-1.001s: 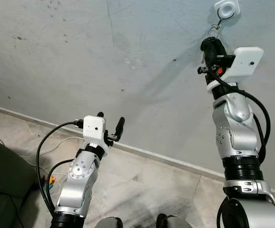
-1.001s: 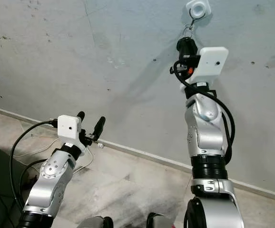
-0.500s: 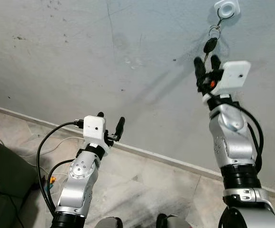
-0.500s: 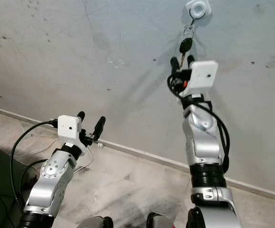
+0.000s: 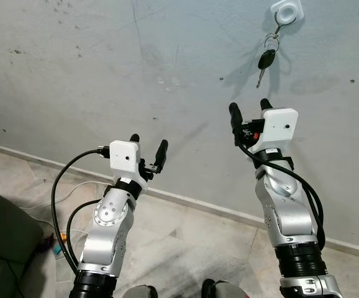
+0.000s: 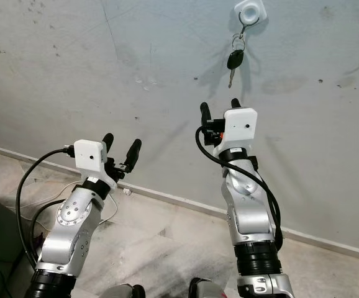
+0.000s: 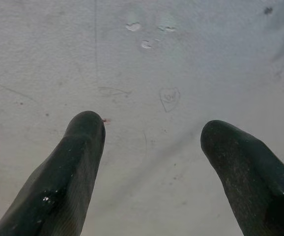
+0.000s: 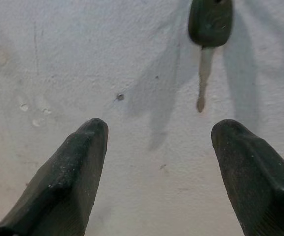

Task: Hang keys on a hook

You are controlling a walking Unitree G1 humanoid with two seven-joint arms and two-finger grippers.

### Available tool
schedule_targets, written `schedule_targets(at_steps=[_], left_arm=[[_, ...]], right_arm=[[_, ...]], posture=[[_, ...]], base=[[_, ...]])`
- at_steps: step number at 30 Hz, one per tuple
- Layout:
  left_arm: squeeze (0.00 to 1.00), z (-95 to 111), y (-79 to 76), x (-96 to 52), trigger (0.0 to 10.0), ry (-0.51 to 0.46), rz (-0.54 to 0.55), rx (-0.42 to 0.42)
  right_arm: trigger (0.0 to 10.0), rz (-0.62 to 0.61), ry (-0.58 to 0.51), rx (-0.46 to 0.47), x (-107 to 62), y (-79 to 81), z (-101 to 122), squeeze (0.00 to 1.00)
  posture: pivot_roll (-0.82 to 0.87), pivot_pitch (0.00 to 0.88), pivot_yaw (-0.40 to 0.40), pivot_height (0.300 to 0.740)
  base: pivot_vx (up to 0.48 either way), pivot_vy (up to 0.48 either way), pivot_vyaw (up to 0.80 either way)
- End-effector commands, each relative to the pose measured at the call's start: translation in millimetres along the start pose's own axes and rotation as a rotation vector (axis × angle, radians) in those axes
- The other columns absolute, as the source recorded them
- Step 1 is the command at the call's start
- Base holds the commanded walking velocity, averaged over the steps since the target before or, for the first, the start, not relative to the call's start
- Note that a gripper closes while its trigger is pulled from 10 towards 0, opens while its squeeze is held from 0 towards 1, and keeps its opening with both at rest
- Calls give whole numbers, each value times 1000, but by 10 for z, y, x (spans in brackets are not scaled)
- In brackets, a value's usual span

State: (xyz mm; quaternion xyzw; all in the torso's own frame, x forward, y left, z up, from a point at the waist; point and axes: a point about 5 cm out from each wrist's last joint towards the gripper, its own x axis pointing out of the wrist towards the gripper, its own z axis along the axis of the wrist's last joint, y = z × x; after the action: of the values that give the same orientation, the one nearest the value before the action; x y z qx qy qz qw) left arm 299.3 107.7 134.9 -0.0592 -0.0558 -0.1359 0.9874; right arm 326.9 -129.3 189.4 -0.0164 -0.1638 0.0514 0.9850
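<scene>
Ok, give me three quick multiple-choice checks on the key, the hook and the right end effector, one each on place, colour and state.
1. Where is the key?
A. In the right end effector
B. Hanging from the hook
C. On the floor

2. What colour is the hook mount?
A. White
B. Red
C. Black

3. The right end effector is:
A. Shut on the key
B. Open, below the key
C. Touching the hook

Answers: 1 B, its ring hangs on the hook against the wall; 2 A, the wall plate is white; 3 B, its fingers are spread with a gap beneath the key.
</scene>
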Motion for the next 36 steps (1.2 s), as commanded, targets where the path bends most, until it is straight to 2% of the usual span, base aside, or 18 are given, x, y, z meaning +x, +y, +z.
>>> schedule_targets(at_steps=[1,8,14,20,21,22,29,31,33,36], left_arm=[[0,9,17,2,10000,-5,19,-7],[0,7,46,36,10000,4,69,22],[0,-35,73,3,10000,16,73,48],[0,-72,90,-30,10000,34,85,15],[0,-77,97,-32,10000,37,88,13],[0,-85,111,-33,10000,44,95,3],[0,-122,154,-31,10000,79,110,-43],[0,-141,157,-34,10000,105,101,-26],[0,-178,175,-86,10000,116,67,38],[0,-229,210,-164,10000,148,37,52]], right_arm=[[10000,-18,19,20,-36,2,-3,1000],[10000,-12,48,18,-32,6,-27,1000],[10000,-26,68,26,-49,-24,-45,1000],[10000,-32,119,42,-71,-26,-111,1000],[10000,-31,121,51,-72,-22,-115,612],[10000,-29,120,62,-71,-19,-115,0],[10000,-27,125,63,-70,-24,-110,0],[10000,-28,130,53,-74,-33,-119,0],[10000,-28,143,25,-110,-75,-173,0],[10000,-25,156,-3,-152,-121,-222,0]], posture=[[9,122,9,740],[2,117,5,740],[4,120,7,740],[6,124,10,740],[6,124,12,740],[6,127,13,740],[5,130,12,740],[6,131,11,740],[11,132,10,740],[15,133,9,740]], base=[[0,0,0],[0,0,0],[0,0,0],[0,0,0],[0,0,-788],[0,0,-788],[0,0,-788],[0,0,-788],[0,0,-788],[0,0,-788]])
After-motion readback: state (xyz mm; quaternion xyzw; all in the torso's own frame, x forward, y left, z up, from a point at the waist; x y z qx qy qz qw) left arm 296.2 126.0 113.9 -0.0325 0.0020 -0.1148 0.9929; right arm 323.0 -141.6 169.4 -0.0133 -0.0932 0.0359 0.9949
